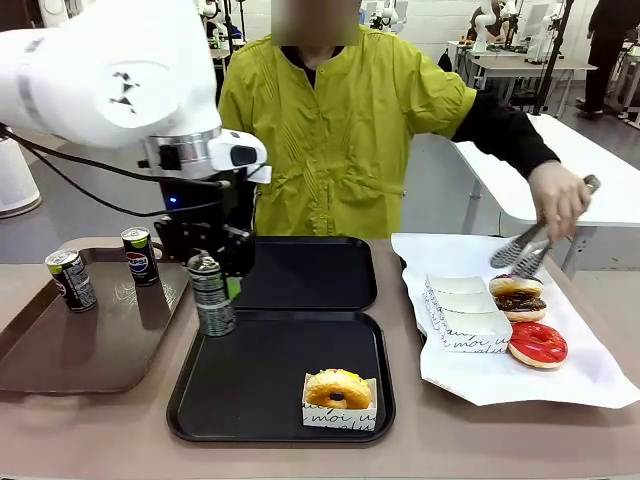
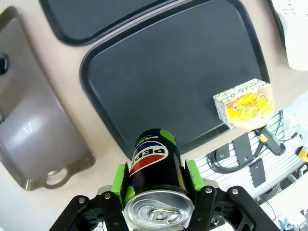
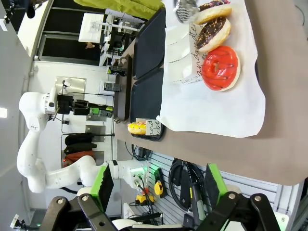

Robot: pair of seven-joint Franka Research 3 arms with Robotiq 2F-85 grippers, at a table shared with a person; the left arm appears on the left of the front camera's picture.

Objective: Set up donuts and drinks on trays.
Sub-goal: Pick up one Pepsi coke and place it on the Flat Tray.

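Observation:
My left gripper is shut on a dark drink can, held upright over the left edge of the near black tray. In the left wrist view the green pads clamp the can above that tray. On its front right part a yellow donut sits in a white box. The far black tray lies bare. My right gripper is open beyond the table edge, far from the red donut and chocolate donuts.
Two more cans stand on a brown tray at the left. At the right, white paper carries folded boxes, chocolate donuts and a red donut. The person's hand holds tongs over them.

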